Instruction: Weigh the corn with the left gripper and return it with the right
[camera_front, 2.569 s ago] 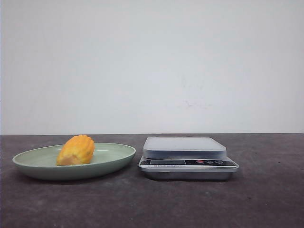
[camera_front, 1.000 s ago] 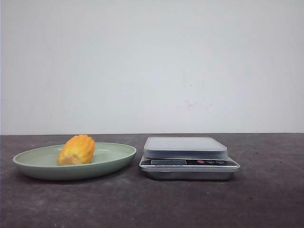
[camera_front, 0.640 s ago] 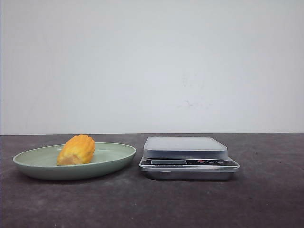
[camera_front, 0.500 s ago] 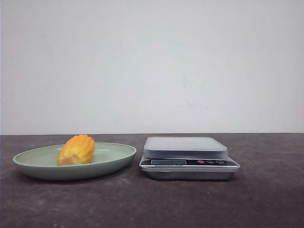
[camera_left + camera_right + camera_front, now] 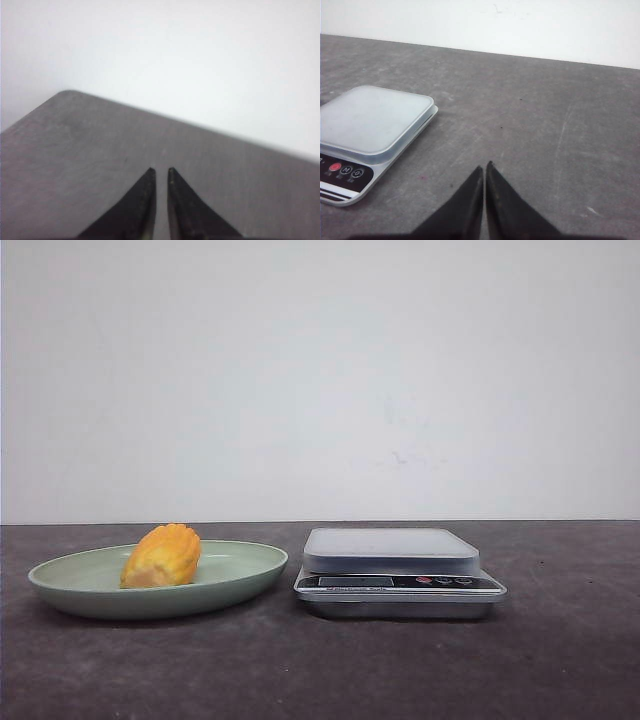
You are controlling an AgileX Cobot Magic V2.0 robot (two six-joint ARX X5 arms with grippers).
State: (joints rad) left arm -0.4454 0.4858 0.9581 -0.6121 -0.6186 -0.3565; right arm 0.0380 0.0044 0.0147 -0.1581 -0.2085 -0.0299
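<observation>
The right gripper (image 5: 484, 169) hangs above the dark grey table (image 5: 545, 115) with its black fingertips pressed together, nothing between them. A silver kitchen scale (image 5: 370, 135) sits nearby, its platform bare.

Front camera low, near tabletop height, facing forward at white wall (image 5: 320, 380); plate (image 5: 240, 580) left, scale (image 5: 400, 570) right, both close. Left wrist camera looks past fingertips over bare table (image 5: 75, 145) toward wall. Right wrist camera angled down over table; shares scale (image 5: 370, 120) with front view.
</observation>
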